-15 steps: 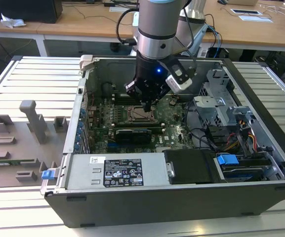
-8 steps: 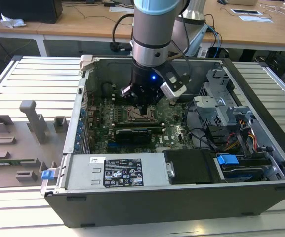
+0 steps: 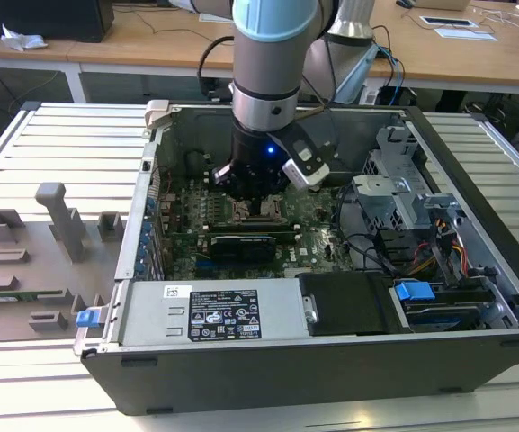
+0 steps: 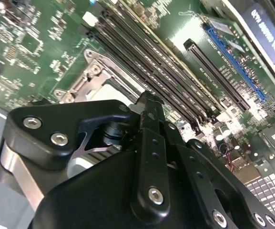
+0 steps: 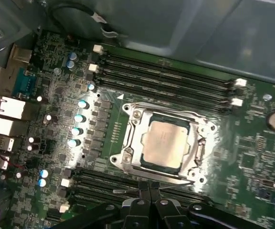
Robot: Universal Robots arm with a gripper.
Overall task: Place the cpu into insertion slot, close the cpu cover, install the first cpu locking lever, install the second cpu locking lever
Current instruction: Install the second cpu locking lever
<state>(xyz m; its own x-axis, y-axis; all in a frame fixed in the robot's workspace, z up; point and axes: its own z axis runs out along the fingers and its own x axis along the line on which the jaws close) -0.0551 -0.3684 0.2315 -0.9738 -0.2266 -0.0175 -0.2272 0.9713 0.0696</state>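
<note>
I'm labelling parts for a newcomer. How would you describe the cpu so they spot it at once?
Find the green motherboard inside the open computer case. Between its banks of long black memory slots sits a silver-framed square socket; the cpu lies in its centre, the only flat, dull-silver square plate there.

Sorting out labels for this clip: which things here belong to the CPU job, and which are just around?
Job: cpu, seated in the insertion slot; cpu cover over it; gripper beside the socket.

Around: memory slots, power supply, grey fixtures.
</note>
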